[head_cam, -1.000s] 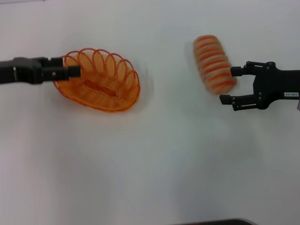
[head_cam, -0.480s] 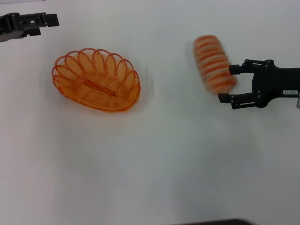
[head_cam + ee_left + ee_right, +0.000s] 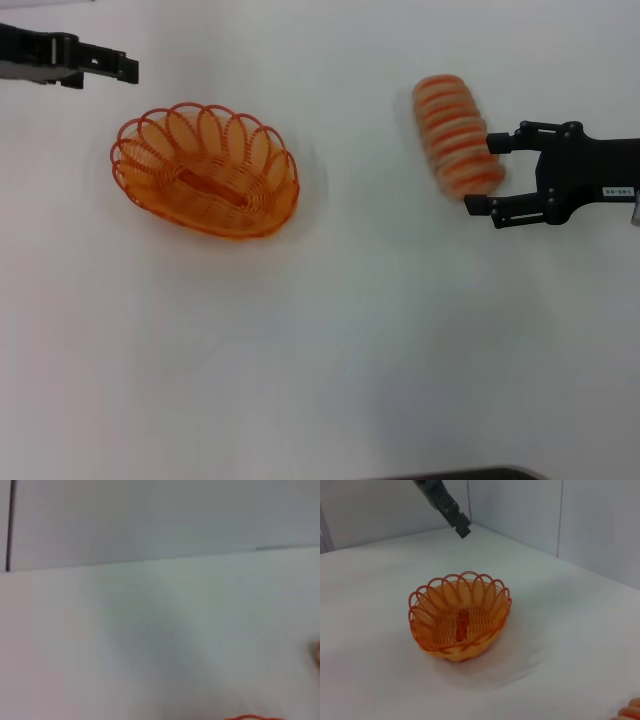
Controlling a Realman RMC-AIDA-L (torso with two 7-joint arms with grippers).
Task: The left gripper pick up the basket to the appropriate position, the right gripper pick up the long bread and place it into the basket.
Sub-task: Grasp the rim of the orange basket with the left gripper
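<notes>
Basket [image 3: 205, 169] sat free on the counter [image 3: 320, 350], since the left claw [image 3: 122, 68] had let go of its rim a second earlier and pulled up and away beyond it; its fingers were apart. That likely settled the basket's placement. The right claw [image 3: 486, 172], fingers spread, had edged closer, straddling the near end of the long bread [image 3: 457, 135], not yet clamped.
</notes>
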